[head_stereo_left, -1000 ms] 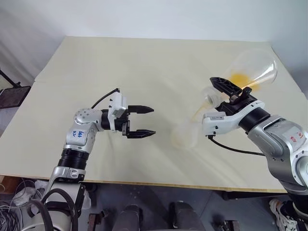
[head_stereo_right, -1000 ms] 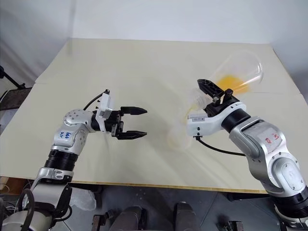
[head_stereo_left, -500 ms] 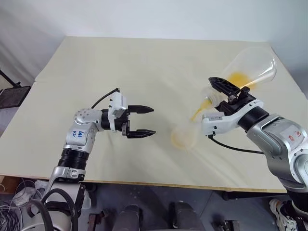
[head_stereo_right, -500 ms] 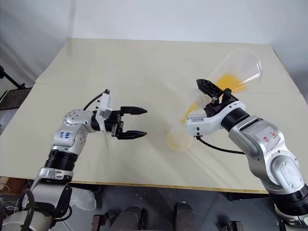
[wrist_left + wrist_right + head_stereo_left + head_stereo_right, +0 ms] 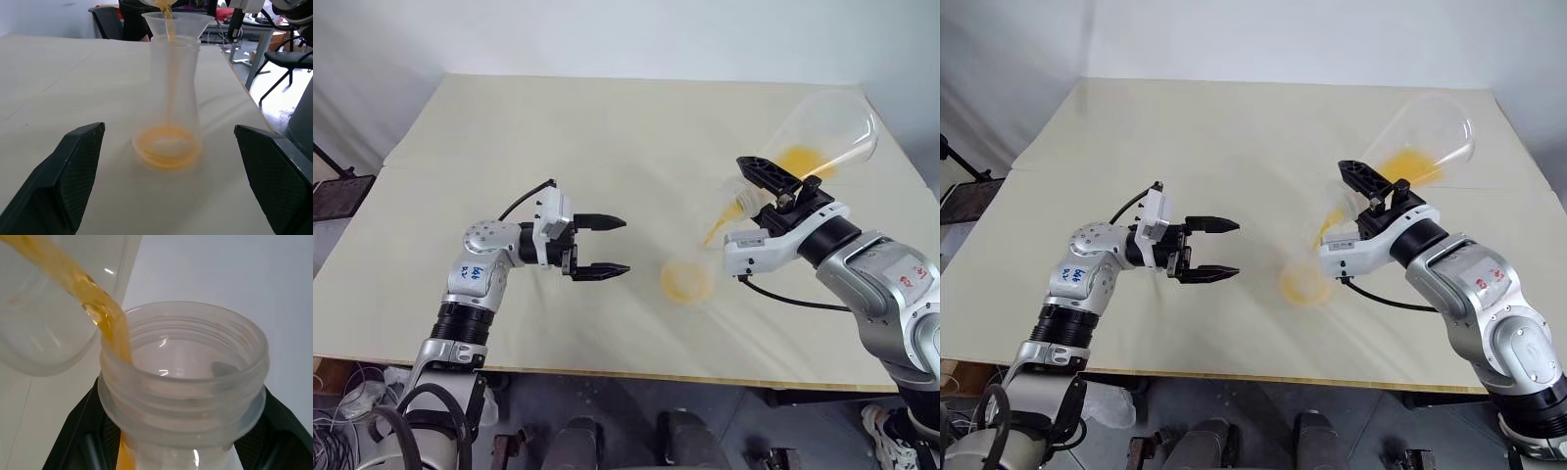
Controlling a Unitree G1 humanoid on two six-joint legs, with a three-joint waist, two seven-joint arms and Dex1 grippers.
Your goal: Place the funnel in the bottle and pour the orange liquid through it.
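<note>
The right claw (image 5: pixel 773 201) is clenched around the neck of a tilted clear flask (image 5: pixel 827 132), orange liquid (image 5: pixel 168 142) streaming from its mouth into the funnel (image 5: pixel 177 22) seated in the bottle (image 5: pixel 173 98) upright on the surface (image 5: pixel 607 127), while the left claw (image 5: pixel 607 247) hangs released just beside it.
</note>
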